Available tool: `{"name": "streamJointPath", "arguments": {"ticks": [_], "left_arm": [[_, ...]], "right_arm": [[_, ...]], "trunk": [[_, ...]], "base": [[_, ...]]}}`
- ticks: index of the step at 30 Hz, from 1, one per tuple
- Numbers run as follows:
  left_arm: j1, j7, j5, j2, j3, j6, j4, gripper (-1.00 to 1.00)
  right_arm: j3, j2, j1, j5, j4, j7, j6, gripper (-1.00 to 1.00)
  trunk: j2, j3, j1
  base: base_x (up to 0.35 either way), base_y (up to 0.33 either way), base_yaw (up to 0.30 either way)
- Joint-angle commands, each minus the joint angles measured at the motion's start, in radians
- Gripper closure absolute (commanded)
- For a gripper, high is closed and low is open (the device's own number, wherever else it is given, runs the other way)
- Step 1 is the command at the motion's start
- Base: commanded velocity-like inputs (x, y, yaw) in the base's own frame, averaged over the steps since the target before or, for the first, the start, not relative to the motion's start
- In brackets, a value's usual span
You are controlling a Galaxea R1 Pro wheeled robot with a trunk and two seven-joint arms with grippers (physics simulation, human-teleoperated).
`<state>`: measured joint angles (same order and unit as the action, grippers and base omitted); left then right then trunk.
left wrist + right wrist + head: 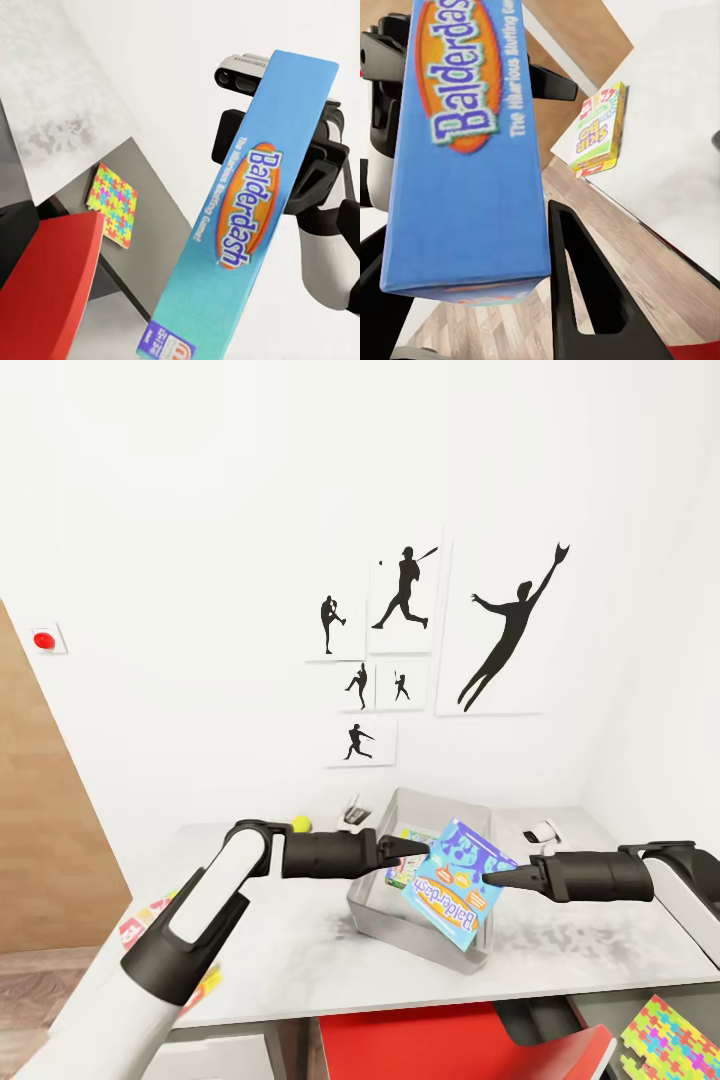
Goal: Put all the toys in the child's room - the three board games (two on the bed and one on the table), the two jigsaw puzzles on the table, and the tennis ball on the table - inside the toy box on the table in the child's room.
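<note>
A blue Balderdash board game point(455, 885) hangs tilted above the pale grey toy box point(385, 922) on the table point(290, 950). My right gripper point(492, 878) is shut on it, one finger point(585, 292) lying along the box's side point(472, 150). My left gripper point(424, 850) is wide open, its tip at the box's left edge. Another game box point(400, 868) lies inside the toy box. The tennis ball point(301, 824) sits behind my left arm. A yellow-green board game point(600, 131) lies at the table's left edge. One jigsaw puzzle point(668, 1042) rests on the lower section.
A red chair point(430, 1045) stands under the table's front edge. Two small cameras point(353, 812) point(543, 832) sit on my wrists, in front of the wall with silhouette posters. A wooden door point(40, 840) is at the left.
</note>
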<state>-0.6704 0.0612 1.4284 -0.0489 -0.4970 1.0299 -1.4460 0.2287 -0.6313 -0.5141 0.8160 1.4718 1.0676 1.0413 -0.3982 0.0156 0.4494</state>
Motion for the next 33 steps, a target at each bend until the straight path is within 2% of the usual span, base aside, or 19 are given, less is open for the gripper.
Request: {"name": "streamJointPath", "arguments": {"ticks": [1, 16, 33], "left_arm": [[-0.001, 0.006, 0.007, -0.001, -0.001, 0.001, -0.001, -1.0], [0.007, 0.006, 0.008, -0.011, 0.001, 0.001, -0.017, -1.0], [0.007, 0.003, 0.009, -0.002, -0.003, 0.001, -0.038, -1.0]], "right_arm": [[0.001, -0.001, -0.001, 0.003, 0.0, 0.002, 0.006, 1.0], [0.001, -0.001, -0.001, 0.003, -0.005, 0.002, 0.006, 1.0], [0.001, 0.001, -0.001, 0.002, -0.005, 0.002, 0.006, 1.0]], "trunk": [[-0.002, 0.002, 0.001], [-0.002, 0.002, 0.001], [-0.002, 0.002, 0.001]], "base": [[0.0, 0.0, 0.0], [0.0, 0.0, 0.0], [0.0, 0.0, 0.0]]}}
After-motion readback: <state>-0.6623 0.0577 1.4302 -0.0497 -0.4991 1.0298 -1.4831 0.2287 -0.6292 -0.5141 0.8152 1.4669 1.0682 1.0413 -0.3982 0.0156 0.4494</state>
